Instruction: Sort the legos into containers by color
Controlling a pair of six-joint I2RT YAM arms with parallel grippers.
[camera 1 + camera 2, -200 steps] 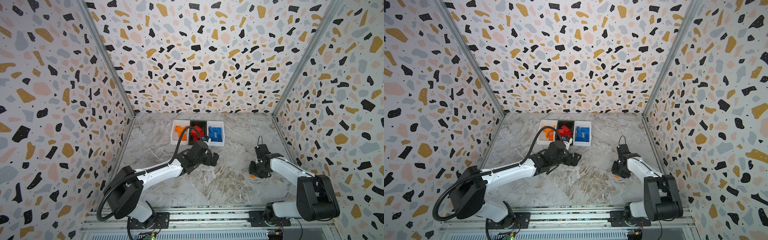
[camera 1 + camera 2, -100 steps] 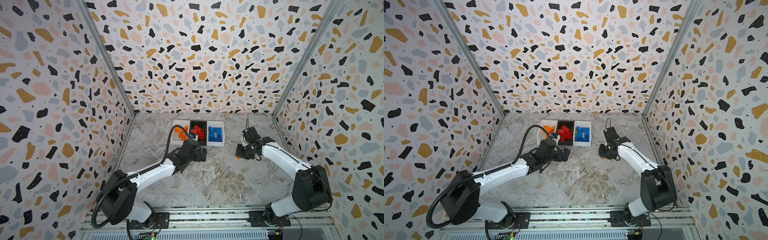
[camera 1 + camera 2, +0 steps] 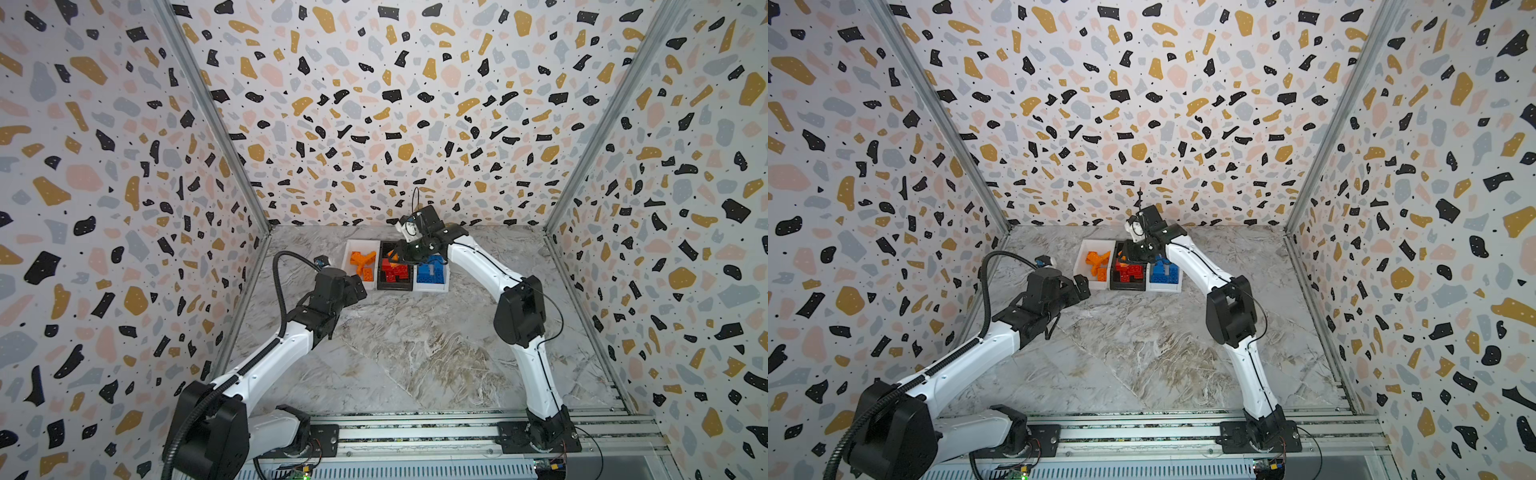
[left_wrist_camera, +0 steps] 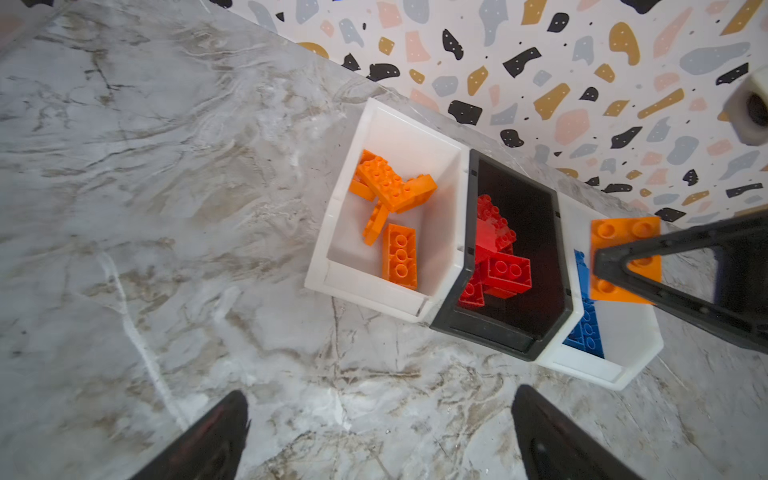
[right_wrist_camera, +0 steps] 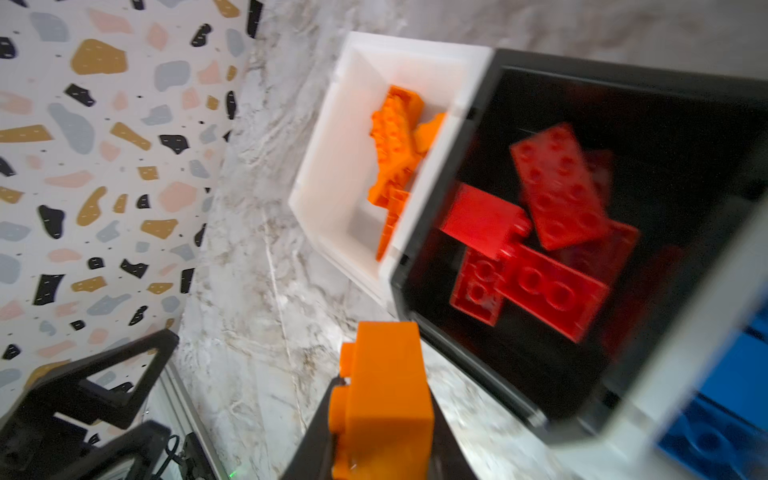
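R hand (image 5: pixel 380 419) holds orange brick (image 5: pixel 388 365) above black bin (image 4: pixel 498 337), L hand (image 4: pixel 378 419) spread nearby.

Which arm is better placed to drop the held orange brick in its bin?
Right: the right gripper is shut on the orange brick near the white bin of orange legos. The left gripper is open and empty.

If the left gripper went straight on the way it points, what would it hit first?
Probably the table, just short of the white bin holding orange legos; depth is unclear.
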